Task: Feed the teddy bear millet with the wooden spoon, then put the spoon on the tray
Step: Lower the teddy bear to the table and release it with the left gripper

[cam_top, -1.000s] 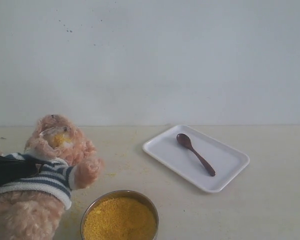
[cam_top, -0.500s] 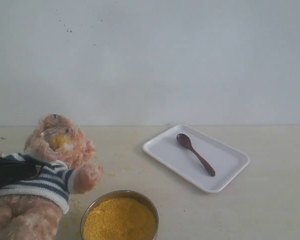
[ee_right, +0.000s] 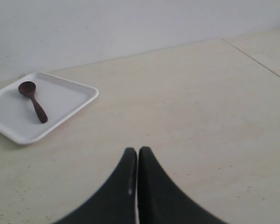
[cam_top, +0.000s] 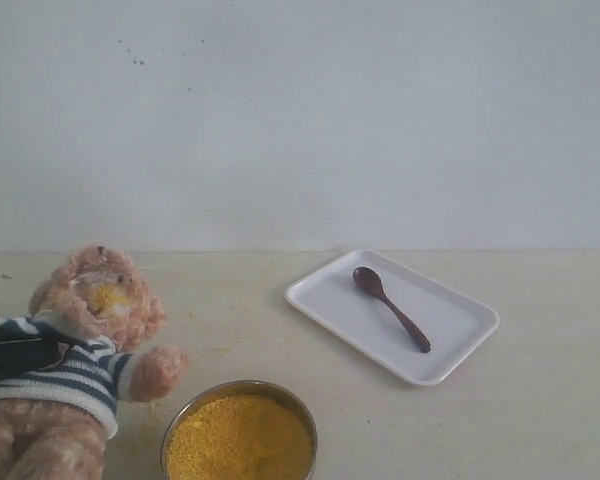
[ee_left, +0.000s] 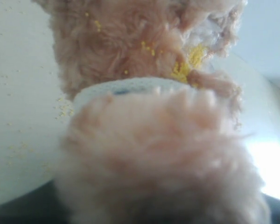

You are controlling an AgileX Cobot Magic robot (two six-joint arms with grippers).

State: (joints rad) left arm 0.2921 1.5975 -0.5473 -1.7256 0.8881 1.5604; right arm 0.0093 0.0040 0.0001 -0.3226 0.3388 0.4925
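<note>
The teddy bear [cam_top: 100,300] leans back at the left edge, with yellow grains on its muzzle. My left gripper [cam_top: 15,352] shows as a black piece across its striped shirt, closed on the body. In the left wrist view the bear's fur [ee_left: 144,70] fills the middle of the picture and hides part of the jaws. The millet [cam_top: 240,438] heaps in a round metal bowl in front of the bear. The wooden spoon [cam_top: 390,308] lies on the white tray [cam_top: 460,325]. My right gripper [ee_right: 137,150] is shut and empty above bare table, with the spoon [ee_right: 33,100] and tray [ee_right: 65,98] well away from it.
The metal bowl [cam_top: 280,392] stands at the front edge of the exterior view, close to the bear's paw. Loose yellow grains lie scattered on the beige table [cam_top: 540,400] around the bear. A plain white wall stands behind.
The bear has sunk lower and shifted to the left with my left gripper, its head and paw dropping. Spoon, tray and bowl have not moved.
</note>
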